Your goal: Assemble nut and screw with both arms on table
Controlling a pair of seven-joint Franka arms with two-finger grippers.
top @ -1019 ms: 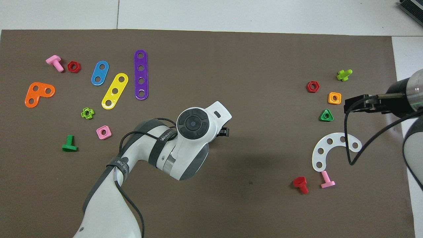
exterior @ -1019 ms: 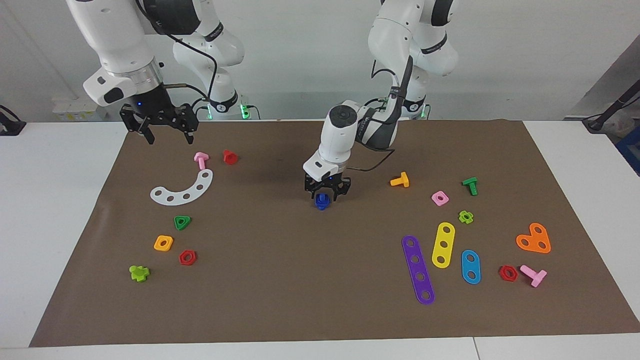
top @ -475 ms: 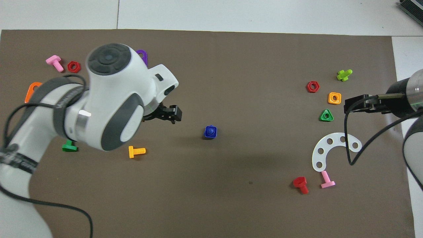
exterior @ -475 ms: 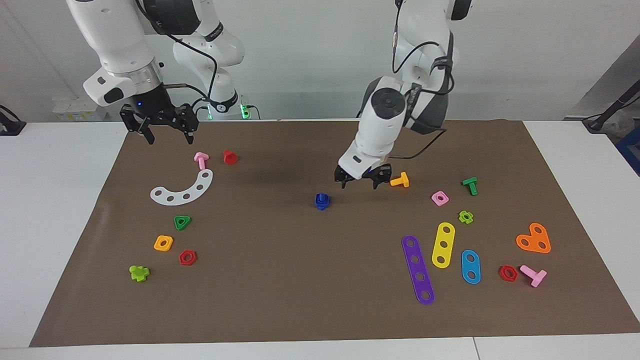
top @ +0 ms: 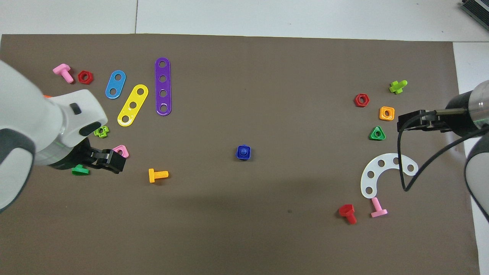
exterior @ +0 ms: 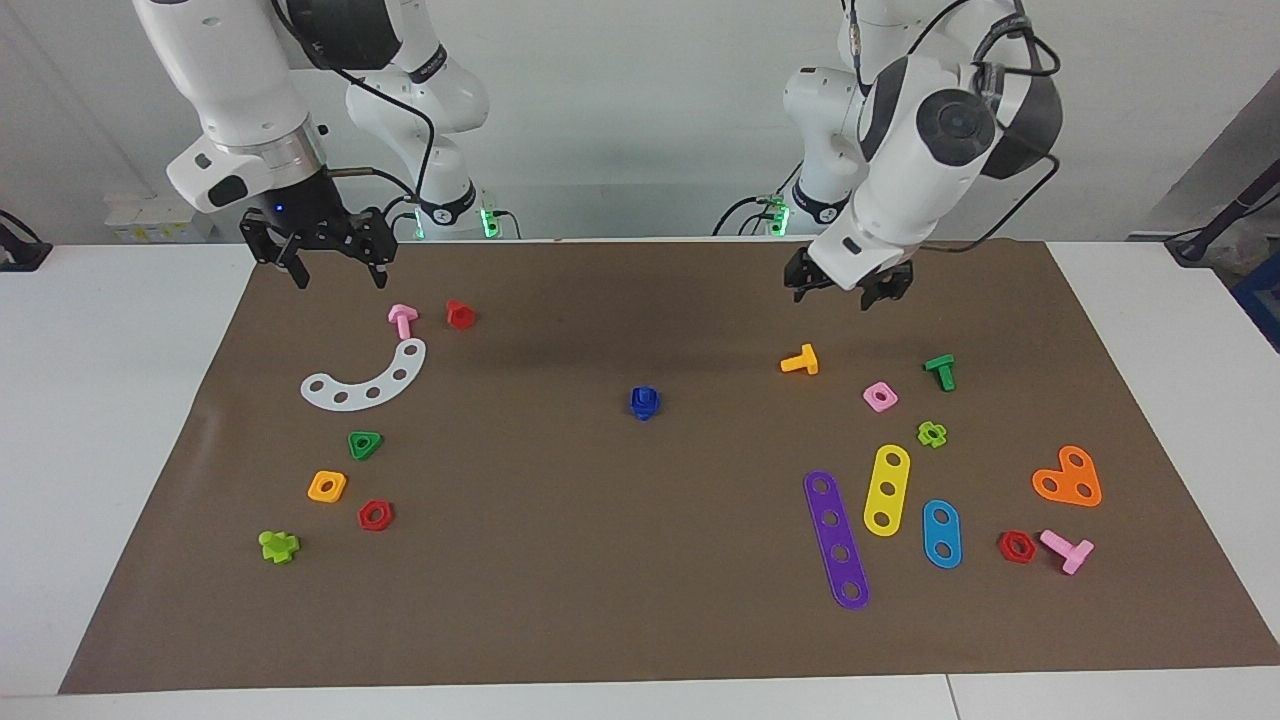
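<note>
Centrally, the nut (exterior: 645,401) sits threaded on the screw (top: 243,152), well apart from the left gripper (exterior: 848,287) and right gripper (exterior: 318,262); both are seen spread, holding nothing.

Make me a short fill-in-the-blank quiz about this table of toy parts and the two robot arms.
1. The small blue plastic square nut sits on the blue screw in the middle of the brown ____.
2. The left pincer holds ____.
3. The right pincer waits in the air above the mat's edge, near the small pink plastic ____.
4. The bolt lying nearest the blue nut is coloured ____.

Missing words: mat; nothing; bolt; orange
</note>
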